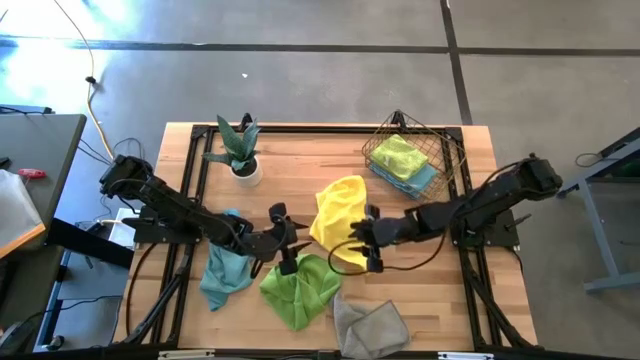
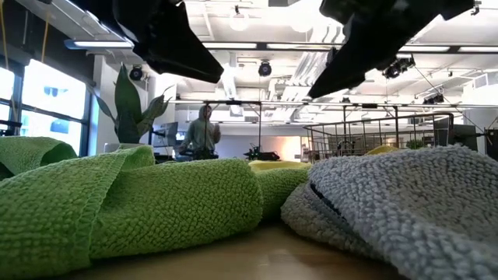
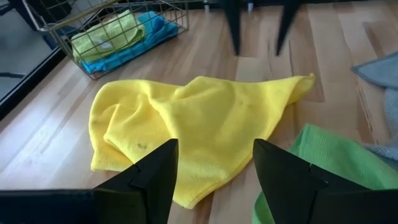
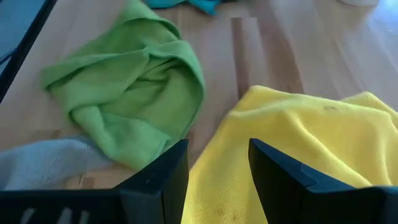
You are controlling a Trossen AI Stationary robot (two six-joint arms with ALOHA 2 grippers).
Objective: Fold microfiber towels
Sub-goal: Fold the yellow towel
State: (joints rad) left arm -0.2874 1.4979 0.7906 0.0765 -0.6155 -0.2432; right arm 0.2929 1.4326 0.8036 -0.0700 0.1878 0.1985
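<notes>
High view: yellow towel [image 1: 338,212] crumpled mid-surface [image 1: 300,160], between my claws. Left claw [image 1: 284,236] spread, empty, at its near edge; right claw [image 1: 364,240] spread, empty, over opposite edge. Step: reaching in. Next: pinch corners, flatten.

The floor [image 1: 300,80] around the wooden table [image 1: 300,160] was smooth grey concrete with dark lines across it. Far back in the room a person [image 2: 202,131] stood under a white ceiling [image 2: 264,47] with pipes and lamps. Bright windows [image 2: 31,101] let in daylight at one side.
</notes>
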